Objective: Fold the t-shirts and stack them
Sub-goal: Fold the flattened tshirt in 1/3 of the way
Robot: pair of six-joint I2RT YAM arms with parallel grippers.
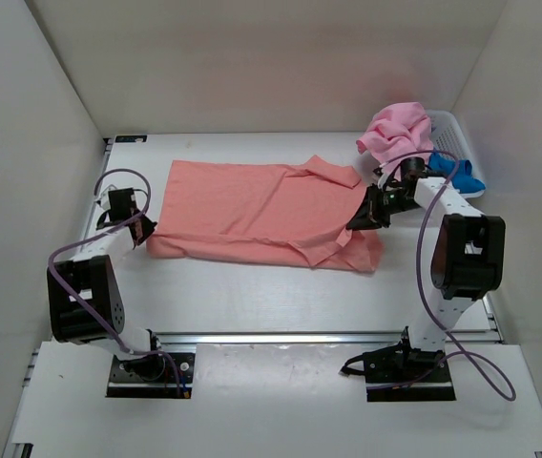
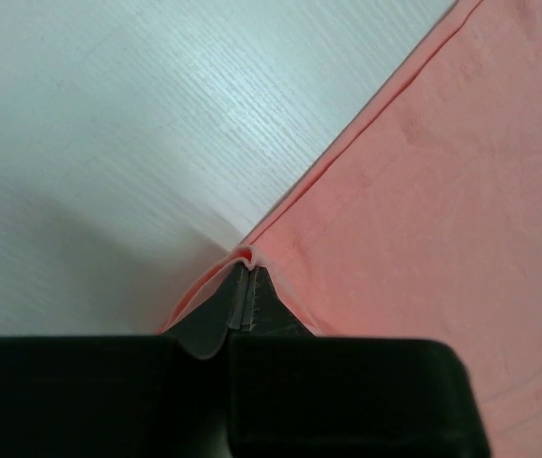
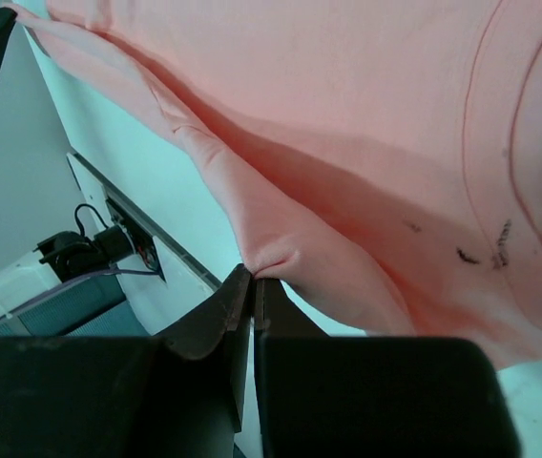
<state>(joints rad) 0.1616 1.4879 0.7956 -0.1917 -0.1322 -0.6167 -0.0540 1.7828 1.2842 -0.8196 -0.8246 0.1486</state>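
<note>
Left gripper (image 2: 249,277): fingers pinched tight on the left edge of the salmon t-shirt (image 1: 252,210). Right gripper (image 3: 254,279): fingers clamped on its right edge, cloth raised off the table (image 1: 252,305). Shirt spread mid-table. Pink t-shirt (image 1: 397,129) and blue t-shirt (image 1: 457,174) heaped at basket (image 1: 450,124), far right

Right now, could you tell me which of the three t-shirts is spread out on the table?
The salmon-coral t-shirt, spread out wide; the lighter pink t-shirt and bright blue t-shirt sit bunched at the white basket, far right.
</note>
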